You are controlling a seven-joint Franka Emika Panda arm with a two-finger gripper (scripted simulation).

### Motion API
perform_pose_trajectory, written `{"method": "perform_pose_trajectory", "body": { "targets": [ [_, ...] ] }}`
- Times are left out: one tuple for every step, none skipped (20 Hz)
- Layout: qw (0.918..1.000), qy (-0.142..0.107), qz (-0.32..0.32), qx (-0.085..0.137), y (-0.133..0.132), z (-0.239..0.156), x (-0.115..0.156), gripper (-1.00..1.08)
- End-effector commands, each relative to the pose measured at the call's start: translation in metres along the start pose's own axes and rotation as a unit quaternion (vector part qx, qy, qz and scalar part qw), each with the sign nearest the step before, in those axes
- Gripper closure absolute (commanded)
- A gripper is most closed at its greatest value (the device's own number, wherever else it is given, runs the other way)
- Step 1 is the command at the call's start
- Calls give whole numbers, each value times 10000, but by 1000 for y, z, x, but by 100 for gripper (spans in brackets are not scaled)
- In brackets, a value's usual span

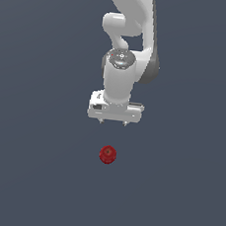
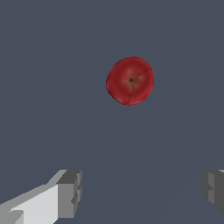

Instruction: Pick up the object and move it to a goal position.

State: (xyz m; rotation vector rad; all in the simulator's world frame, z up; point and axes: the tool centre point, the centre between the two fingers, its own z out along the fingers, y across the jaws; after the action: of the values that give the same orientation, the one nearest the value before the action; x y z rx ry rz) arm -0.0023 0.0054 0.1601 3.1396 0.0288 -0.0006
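A small dark-red apple point(image 1: 107, 154) lies on the flat grey floor, round and glossy with a dimpled top. It also shows in the wrist view point(image 2: 130, 81), seen from above. My white gripper point(image 1: 113, 122) hangs above the floor, pointing down, and stands apart from the apple, which lies nearer the camera in the exterior view. The two fingers point(image 2: 70, 194) are spread wide with nothing between them. My gripper point(image 2: 141, 192) is open and empty.
The plain dark grey floor point(image 1: 33, 175) fills the scene around the apple. The white arm point(image 1: 129, 32) rises behind the gripper at the top of the exterior view. No other objects show.
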Motion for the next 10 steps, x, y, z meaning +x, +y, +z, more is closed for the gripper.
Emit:
{"method": "perform_pose_trajectory", "body": {
  "targets": [
    [10000,0,0,0,0,0,0,-92],
    [10000,3,-5,-1,-1,0,0,-92],
    [10000,11,-19,-2,-3,-1,1,-92],
    [10000,24,-42,-4,-6,-1,1,-92],
    [10000,42,-75,-7,-10,-3,3,-92],
    [9999,65,-118,-10,-16,-4,4,-92],
    [9998,90,-168,-13,-22,-6,5,-92],
    [9997,111,-210,-16,-28,-7,6,-92],
    [9996,127,-244,-18,-31,-8,7,-92],
    [9995,137,-268,-20,-34,-9,7,-92]
  ]
}}
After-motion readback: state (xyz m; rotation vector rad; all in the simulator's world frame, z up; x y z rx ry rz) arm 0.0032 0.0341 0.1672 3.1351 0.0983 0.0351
